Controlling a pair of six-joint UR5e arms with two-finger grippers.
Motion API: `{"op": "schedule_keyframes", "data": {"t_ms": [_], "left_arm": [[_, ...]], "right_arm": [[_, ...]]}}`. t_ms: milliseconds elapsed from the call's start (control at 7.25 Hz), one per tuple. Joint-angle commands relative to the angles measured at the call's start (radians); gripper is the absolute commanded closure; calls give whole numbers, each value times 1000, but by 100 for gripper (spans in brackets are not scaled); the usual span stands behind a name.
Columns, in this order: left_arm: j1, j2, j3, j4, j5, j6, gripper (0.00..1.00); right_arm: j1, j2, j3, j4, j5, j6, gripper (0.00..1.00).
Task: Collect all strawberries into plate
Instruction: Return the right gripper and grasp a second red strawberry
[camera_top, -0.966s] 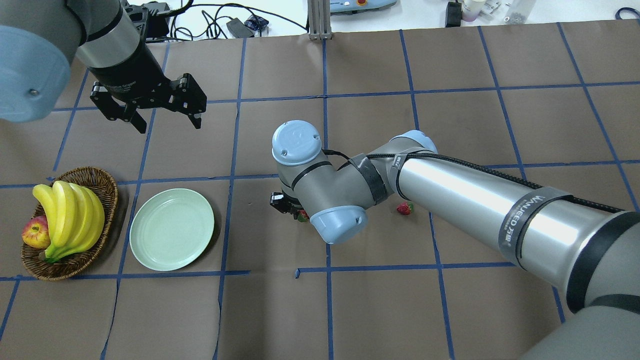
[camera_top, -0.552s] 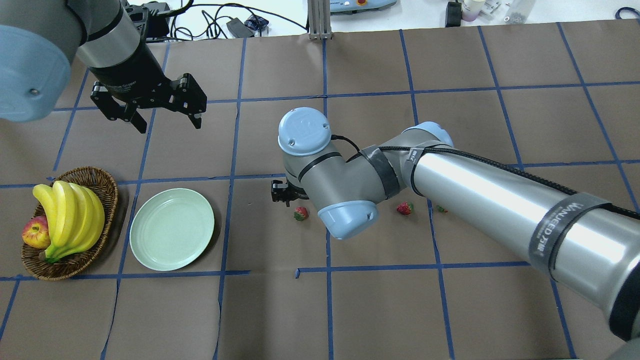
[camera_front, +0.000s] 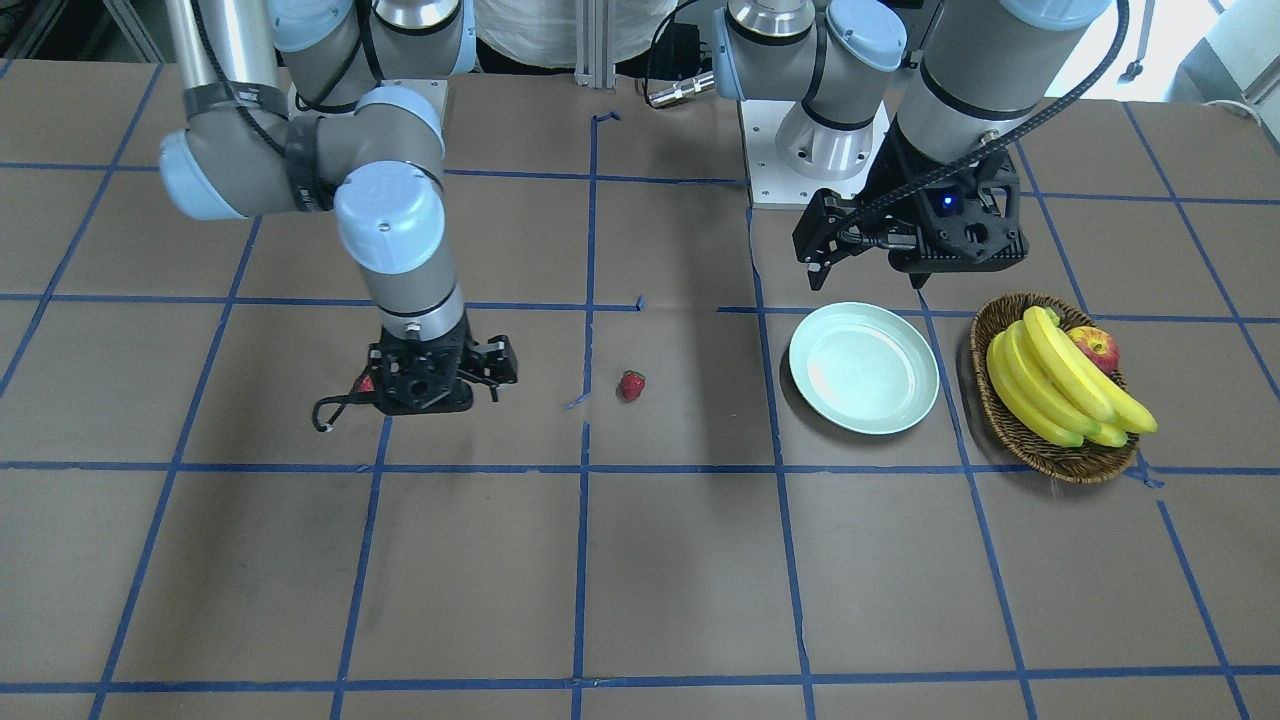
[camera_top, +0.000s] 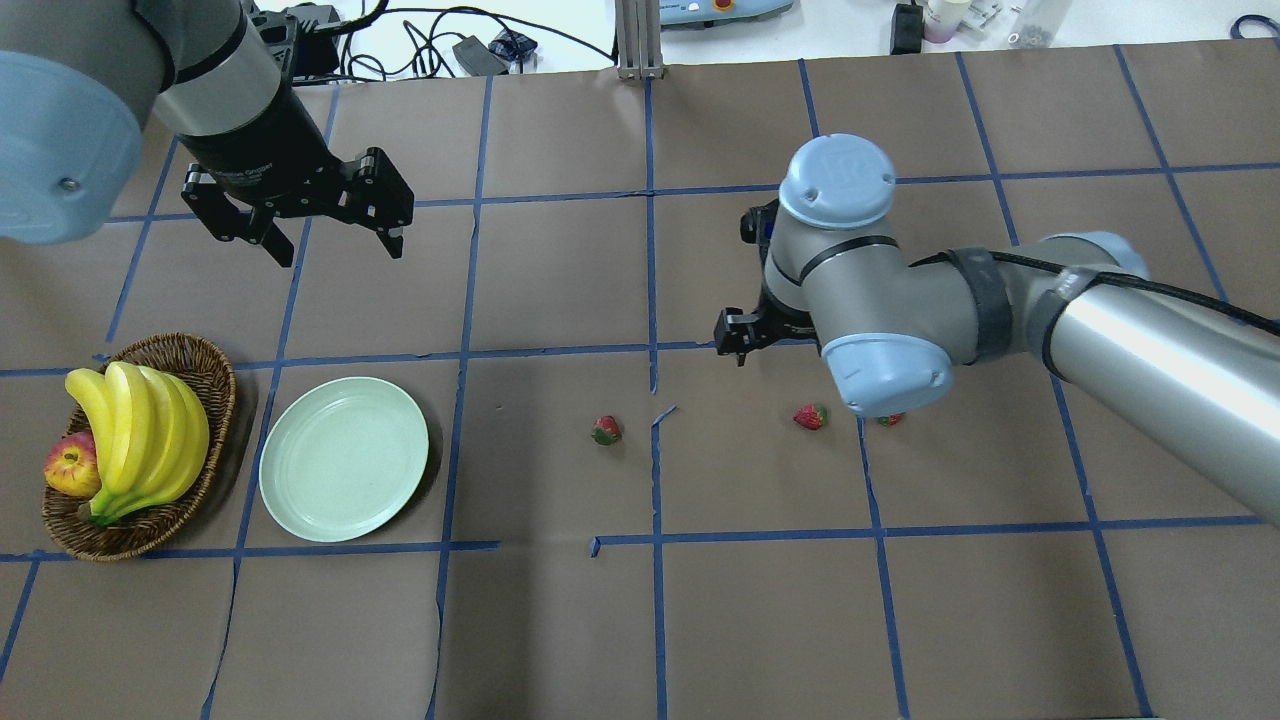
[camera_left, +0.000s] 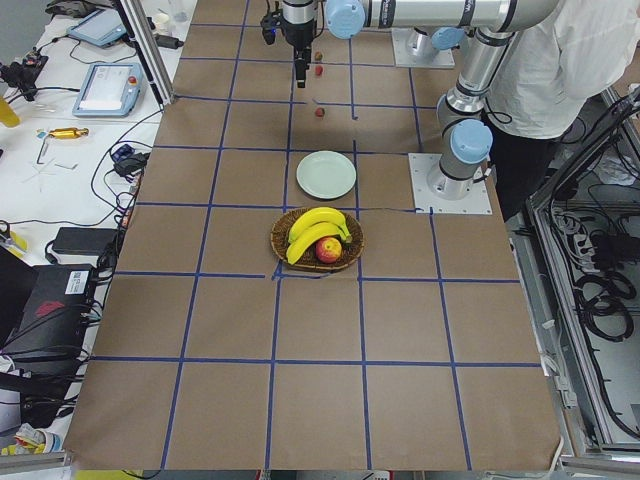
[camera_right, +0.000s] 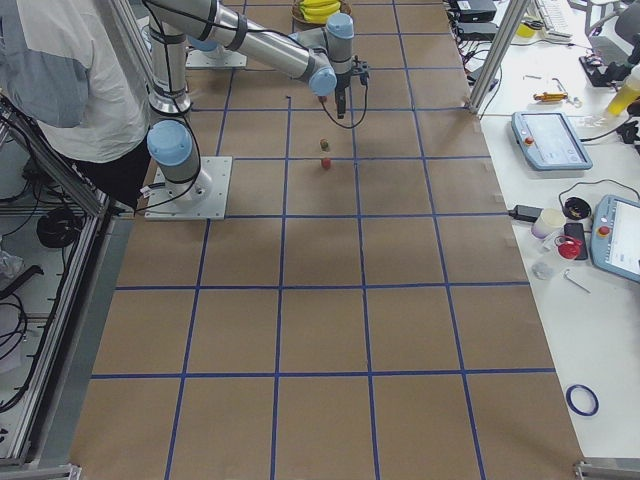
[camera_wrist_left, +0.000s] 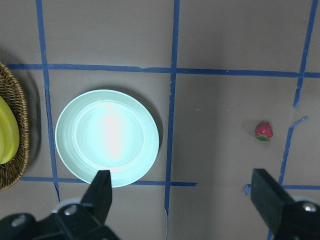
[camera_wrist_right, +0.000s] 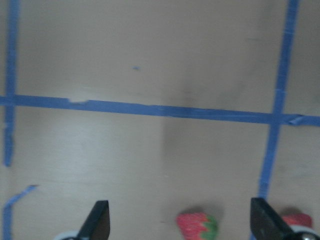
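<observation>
Three small red strawberries lie on the brown table: one near the middle, one to its right, and one half hidden under my right arm. The pale green plate sits empty at the left, also in the left wrist view. My right gripper is open and empty, hovering just beyond the two right strawberries; the overhead view shows little of it. My left gripper is open and empty, raised above the table behind the plate.
A brown wicker basket with bananas and an apple stands left of the plate. Blue tape lines grid the table. Cables and small devices lie along the far edge.
My right gripper has left the middle strawberry and swung right and away, to above the two right strawberries. The middle strawberry stays on the table. The left arm has not moved.
</observation>
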Motion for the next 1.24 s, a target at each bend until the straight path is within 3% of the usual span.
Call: {"op": "schedule_keyframes", "data": {"t_ms": [0, 414, 552, 690, 1103], "left_arm": [[0, -1, 0, 0, 0, -2, 0], [0, -4, -2, 0, 0, -2, 0], [0, -4, -3, 0, 0, -2, 0], [0, -1, -17, 12, 0, 0, 0], [0, 0, -18, 23, 0, 0, 0]], "right_arm": [[-174, -24, 109, -13, -50, -186, 0], [-199, -17, 174, -19, -31, -195, 1], [-199, -16, 174, -19, -31, -193, 5], [-198, -14, 173, -22, -33, -198, 16], [-198, 1, 174, -41, -15, -206, 16]]}}
